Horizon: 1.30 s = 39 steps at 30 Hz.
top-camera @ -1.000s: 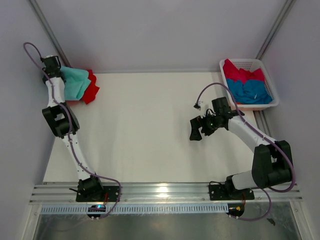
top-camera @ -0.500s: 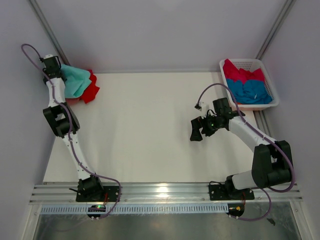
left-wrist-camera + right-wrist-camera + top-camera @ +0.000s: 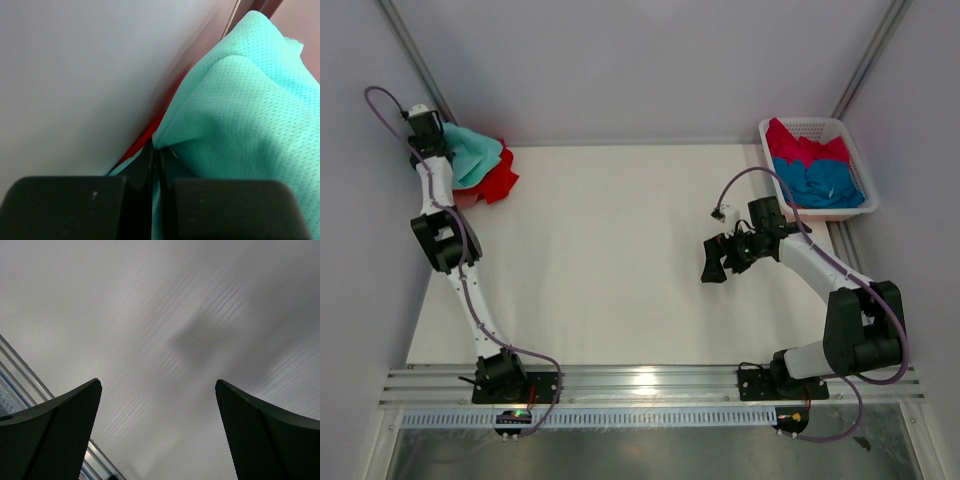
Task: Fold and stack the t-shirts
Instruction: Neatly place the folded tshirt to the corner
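At the far left corner my left gripper (image 3: 432, 138) is shut on an edge of the mint-teal t-shirt (image 3: 475, 155), which drapes over the bright red t-shirt (image 3: 502, 182). In the left wrist view the teal cloth (image 3: 240, 100) is pinched between the closed jaws of the left gripper (image 3: 156, 150), and a sliver of the red t-shirt (image 3: 142, 135) shows beside the wall. My right gripper (image 3: 712, 262) hovers over bare table at mid right; in the right wrist view the right gripper (image 3: 157, 385) stands wide open with nothing between its fingers.
A white slatted basket (image 3: 804, 121) at the far right corner holds a crimson-pink t-shirt (image 3: 805, 147) and a blue t-shirt (image 3: 820, 183). Walls close in the left, back and right sides. A metal rail (image 3: 650, 385) runs along the near edge.
My left gripper has pulled the mint-teal t-shirt's edge a little toward the far wall, bunching the cloth. The right arm has hardly moved.
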Available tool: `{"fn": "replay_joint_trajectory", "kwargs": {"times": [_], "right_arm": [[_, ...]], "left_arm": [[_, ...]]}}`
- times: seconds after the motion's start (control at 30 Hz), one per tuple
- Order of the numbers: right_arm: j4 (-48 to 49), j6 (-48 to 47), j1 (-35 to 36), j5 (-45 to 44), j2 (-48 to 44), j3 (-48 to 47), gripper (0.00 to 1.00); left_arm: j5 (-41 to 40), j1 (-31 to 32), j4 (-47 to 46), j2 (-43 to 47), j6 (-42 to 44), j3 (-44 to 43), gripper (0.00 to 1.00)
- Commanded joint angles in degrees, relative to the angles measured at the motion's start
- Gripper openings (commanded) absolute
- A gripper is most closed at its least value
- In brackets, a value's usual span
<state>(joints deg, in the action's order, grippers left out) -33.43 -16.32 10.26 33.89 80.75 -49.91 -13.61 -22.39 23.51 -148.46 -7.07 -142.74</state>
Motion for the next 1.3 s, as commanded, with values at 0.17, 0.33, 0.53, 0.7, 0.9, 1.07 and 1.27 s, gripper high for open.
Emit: {"fn": "replay_joint_trajectory", "kwargs": {"times": [0.17,0.33,0.53,0.7,0.9,1.07,1.27], "right_arm": [[1.4,-1.3,-0.3,2.1,0.5,-0.1,0.99],[1.3,-1.3,-0.3,2.2,0.7,-0.1,0.99],[1.3,-1.5,-0.3,2.5,0.3,0.0,0.99],[1.3,-1.7,-0.3,2.9,-0.2,0.1,0.99],[1.2,-1.8,-0.3,3.3,-0.2,0.0,0.99],[1.0,-1.9,-0.3,3.5,-0.2,0.1,0.99],[1.0,-2.0,-0.4,3.6,-0.2,0.0,0.99]], "left_arm": [[1.8,-0.1,-5.3,-3.8,0.2,-2.6,0.00],[1.5,-0.1,-4.4,-4.8,2.1,-3.0,0.00],[2.4,-0.1,-2.2,-4.1,2.5,-1.8,0.00],[6.7,-0.2,-4.4,1.2,1.7,6.0,0.25],[6.4,-0.1,-5.1,2.7,2.1,7.5,0.61],[6.4,0.0,-5.5,3.2,2.6,8.0,0.70],[5.1,0.0,-6.9,4.3,2.7,8.1,0.75]]}}
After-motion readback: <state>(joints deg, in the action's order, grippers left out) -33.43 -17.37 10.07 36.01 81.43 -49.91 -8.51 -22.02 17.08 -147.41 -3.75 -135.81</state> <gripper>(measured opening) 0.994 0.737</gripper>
